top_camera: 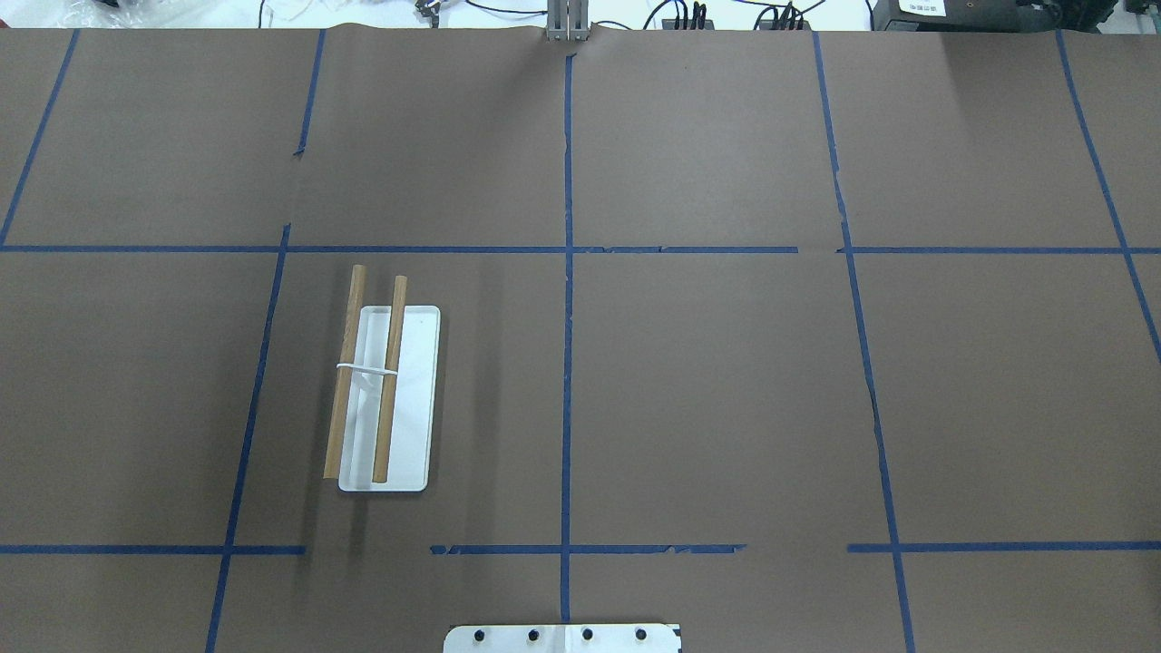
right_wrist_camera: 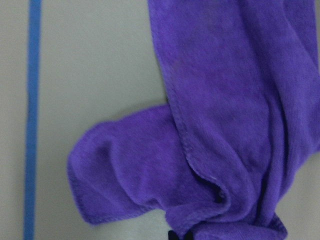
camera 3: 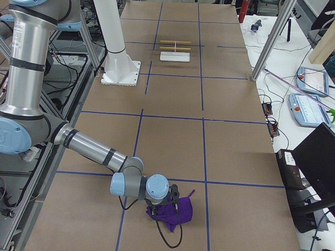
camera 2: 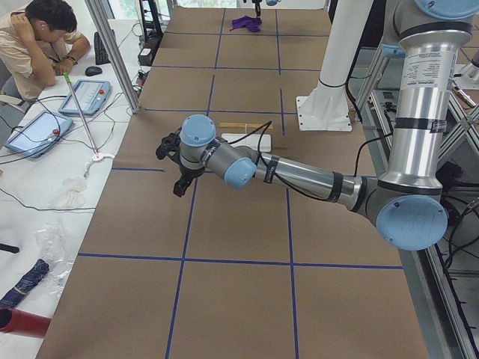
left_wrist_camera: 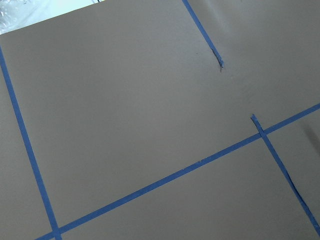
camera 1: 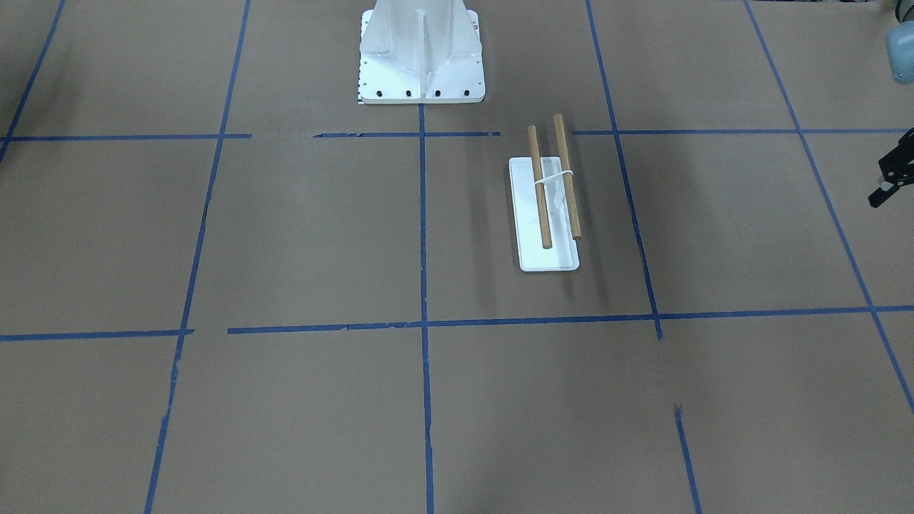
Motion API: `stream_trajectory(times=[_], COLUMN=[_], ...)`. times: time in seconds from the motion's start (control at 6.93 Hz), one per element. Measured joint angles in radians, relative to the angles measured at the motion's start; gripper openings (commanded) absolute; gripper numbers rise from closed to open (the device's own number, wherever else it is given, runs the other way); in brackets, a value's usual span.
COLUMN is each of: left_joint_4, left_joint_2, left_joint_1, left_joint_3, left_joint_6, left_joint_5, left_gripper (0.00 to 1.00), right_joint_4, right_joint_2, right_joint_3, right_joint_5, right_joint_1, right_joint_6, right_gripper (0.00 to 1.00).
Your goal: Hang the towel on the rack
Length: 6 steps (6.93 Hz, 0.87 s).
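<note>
The purple towel (camera 3: 170,213) lies crumpled on the bench (camera 3: 235,157) at the robot's right end, well apart from the rack (camera 3: 175,52). The right tool (camera 3: 176,203) is clenched on a gathered fold of it. The left tool (camera 2: 169,167) hangs released over the bench

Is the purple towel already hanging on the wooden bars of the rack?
No, the rack has both bars bare, and the towel lies crumpled far from it.

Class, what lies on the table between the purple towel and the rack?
Nothing but bare table crossed by blue tape separates towel and rack, per the exterior right view.
</note>
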Motion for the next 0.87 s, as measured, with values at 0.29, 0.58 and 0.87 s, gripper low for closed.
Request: stream_trajectory(times=[0.29,0.58,0.87], left_joint_4=[-0.171,-0.249,-0.307], left_joint_2=[0.000,-0.013,-0.073], left_joint_1=[0.003,0.009,0.061], left_joint_3=[0.084,0.135,0.136], left_joint_6=[-0.001,-0.074,-0.361], left_joint_5=[0.000,-0.001,-0.003], left_gripper=[1.00,1.00,1.00], right_joint_4=[-0.009,-0.010,-0.006], right_joint_2=[0.024,0.106,0.177], right_joint_3=[0.144,0.234,0.371], right_joint_5=[0.074,0.171,0.242], right_joint_1=[0.016,0.003,-0.080], right_joint_6=[0.164,0.421,0.731], right_gripper=[0.00,0.00,0.00])
